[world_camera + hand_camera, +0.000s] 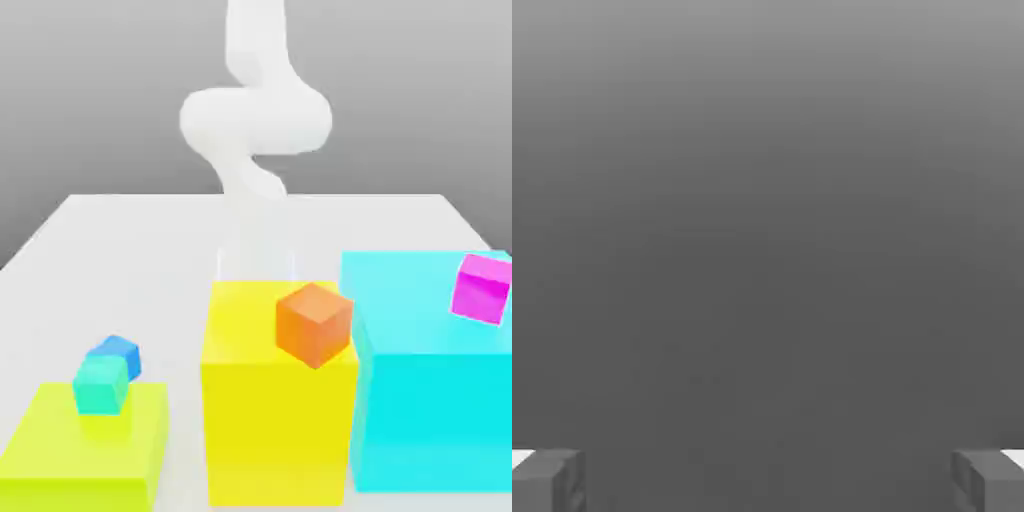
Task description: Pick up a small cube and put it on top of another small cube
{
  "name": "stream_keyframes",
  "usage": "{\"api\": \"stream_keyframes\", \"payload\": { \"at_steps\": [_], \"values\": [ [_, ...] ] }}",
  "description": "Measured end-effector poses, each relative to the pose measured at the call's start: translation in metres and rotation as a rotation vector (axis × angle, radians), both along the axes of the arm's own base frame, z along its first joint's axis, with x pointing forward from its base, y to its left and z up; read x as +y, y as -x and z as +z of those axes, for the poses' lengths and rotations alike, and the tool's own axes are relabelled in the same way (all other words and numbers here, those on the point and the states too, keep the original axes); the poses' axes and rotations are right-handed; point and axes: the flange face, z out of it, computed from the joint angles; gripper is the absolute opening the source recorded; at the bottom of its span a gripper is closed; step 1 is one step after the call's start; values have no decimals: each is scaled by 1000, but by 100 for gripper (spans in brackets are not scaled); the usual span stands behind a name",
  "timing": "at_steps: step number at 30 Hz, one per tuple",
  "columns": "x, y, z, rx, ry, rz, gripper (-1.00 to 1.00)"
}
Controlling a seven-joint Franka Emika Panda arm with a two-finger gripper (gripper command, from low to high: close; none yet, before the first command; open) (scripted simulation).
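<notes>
Two small cubes matter here: the bright blue cube [117, 354] and the teal cube [101, 386], seen touching or nearly so, blue just behind teal in the exterior view. Only teal is perched on a low lime-green block [90, 450] at the exterior view's left. Blue rests on the table just behind the block.

Nothing is held. In the hand view the gripper [768, 482] is seen w/ jaws spread wide apart, one fingertip [547, 480] at each lower corner, only grey emptiness between them. No cube lies between or beneath the jaws; both cubes are well apart from them, off to one side and lower.

Step in hand is judged as the very start: approach not yet made, pick not begun.

Next move, as judged: the hand needs to be carried toward the exterior view's left, over the table just behind the lime block, then lowered w/ jaws straddling blue alone. Teal sits so close that a finger could nudge it, so jaw alignment should be chosen to clear it.

Other items: tall yellow block [275, 420] w/ orange cube [313, 322], cyan block [430, 400] w/ magenta cube [481, 288], white arm [255, 120] behind, on a pale table [120, 230].
</notes>
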Motion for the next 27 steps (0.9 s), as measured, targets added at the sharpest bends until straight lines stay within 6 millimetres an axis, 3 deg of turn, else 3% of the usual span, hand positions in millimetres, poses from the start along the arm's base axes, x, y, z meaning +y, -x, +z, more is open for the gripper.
{"api": "stream_keyframes", "payload": {
  "at_steps": [4, 8, 12, 17, 20, 22, 27],
  "values": [
    [-61, -30, -99, 140, -54, -86, 0],
    [-108, -33, -197, 275, -95, -166, 0],
    [-142, -11, -289, 406, -126, -244, 0],
    [-169, 43, -388, 564, -155, -344, 0],
    [-178, 86, -436, 654, -168, -405, 0],
    [-181, 108, -457, 695, -174, -436, 0],
    [-187, 110, -470, 699, -169, -441, 0]
  ]
}}
